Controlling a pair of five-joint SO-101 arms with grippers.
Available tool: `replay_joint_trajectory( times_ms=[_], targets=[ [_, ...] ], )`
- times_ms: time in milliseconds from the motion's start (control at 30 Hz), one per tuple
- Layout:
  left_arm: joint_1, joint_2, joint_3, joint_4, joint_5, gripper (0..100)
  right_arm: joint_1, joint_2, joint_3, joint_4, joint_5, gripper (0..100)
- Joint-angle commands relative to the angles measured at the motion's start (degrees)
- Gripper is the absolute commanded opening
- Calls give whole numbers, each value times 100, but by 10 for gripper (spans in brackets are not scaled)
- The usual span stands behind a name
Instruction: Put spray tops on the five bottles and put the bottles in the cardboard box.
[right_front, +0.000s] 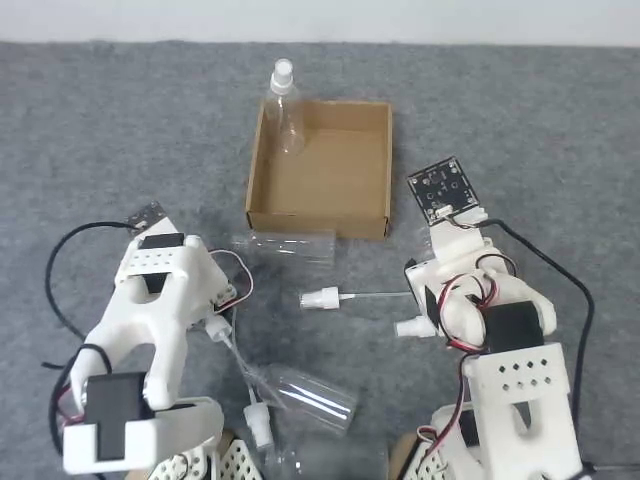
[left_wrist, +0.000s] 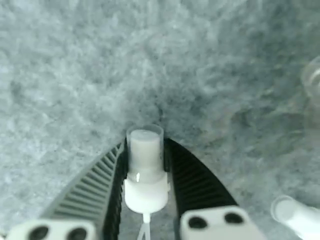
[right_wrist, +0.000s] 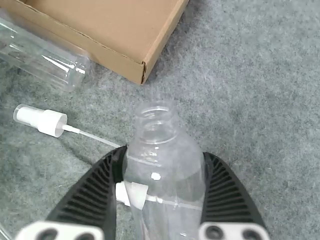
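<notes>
My right gripper (right_wrist: 162, 157) is clamped, jaws partly open, around a clear bottle (right_wrist: 157, 125) whose neck is open and uncapped. It is held above the grey carpet (right_front: 120, 130), just short of the near right corner of the cardboard box (right_front: 318, 218). My left gripper (left_wrist: 145, 145) is closed narrowly on a white spray top (left_wrist: 145, 175), nozzle end pointing out past the fingertips, low over the carpet on the table's left side.

One capped bottle (right_front: 284, 110) leans in the box's far left corner, its spray head out over the rim. A second clear bottle (right_front: 285, 247) lies on its side just in front of the box's near wall. A loose spray top (right_front: 322, 297) lies between my two arms, its thin tube running toward the right arm. Another bottle (right_front: 310, 397) lies on its side near the arm bases, at the table's near edge.
</notes>
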Motion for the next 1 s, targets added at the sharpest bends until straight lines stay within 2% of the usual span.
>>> replay_joint_trajectory(
  times_ms=[0, 467, 700, 967],
  targets=[
    [-44, -97, -576, -97, 343, 12, 48, -127, -79, -127, -9, 76],
    [-53, -97, -1516, -97, 360, 12, 40, -127, -79, -127, -44, 76],
    [-536, -97, -2009, -97, 360, 12, 31, -127, -79, -127, -53, 76],
    [-703, -105, -2176, -97, 360, 12, -505, -189, 0, -136, -53, 76]
  ],
)
